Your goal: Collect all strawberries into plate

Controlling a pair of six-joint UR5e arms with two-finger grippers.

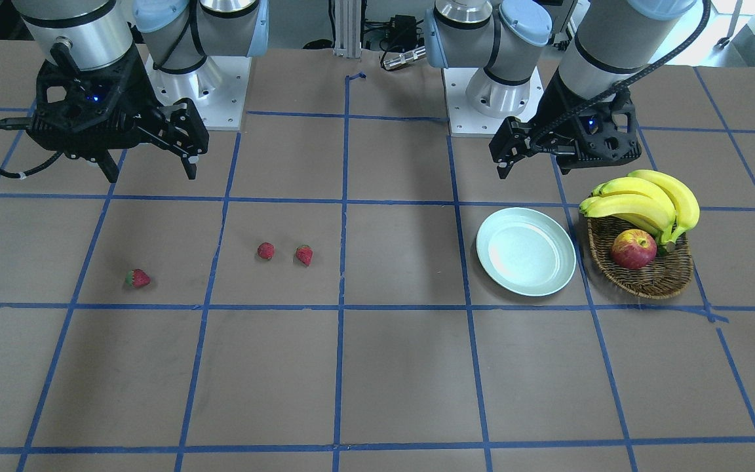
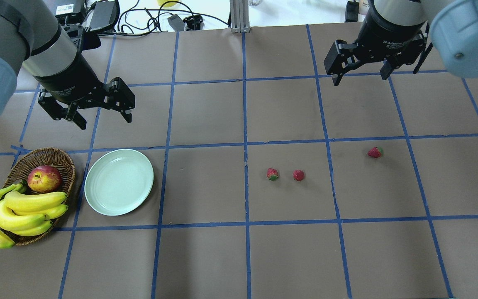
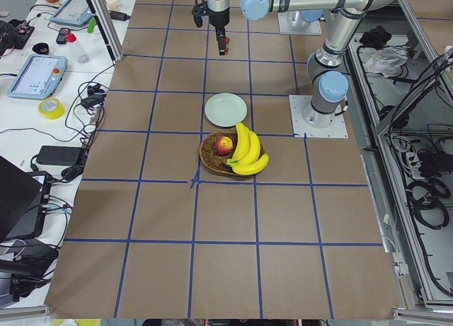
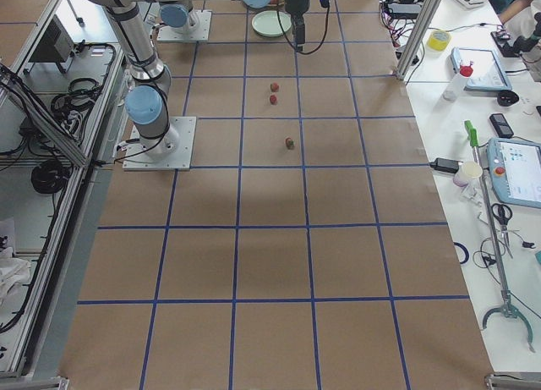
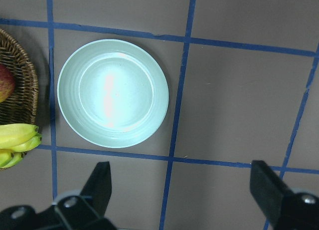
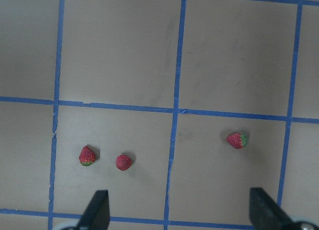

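Reading "2F Adaptive" in white on the right gripper (image 2: pixel 361 79), upper right of the overhead view; making out only blurred lettering on the left gripper (image 2: pixel 105 122).

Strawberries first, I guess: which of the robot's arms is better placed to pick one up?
The right one: the right hand hovers open on the side where all three strawberries lie, the lone strawberry nearest it. The left hand hangs by the plate, far from them.

We've got bare tabletop (image 2: pixel 206 182) all round the three strawberries (image 2: pixel 272 174), two of them close together with a slim gap between, the plate (image 2: pixel 118 182) open from above, the basket (image 2: pixel 48 154) of bananas (image 2: pixel 19 207) crowding just beside its outer rim
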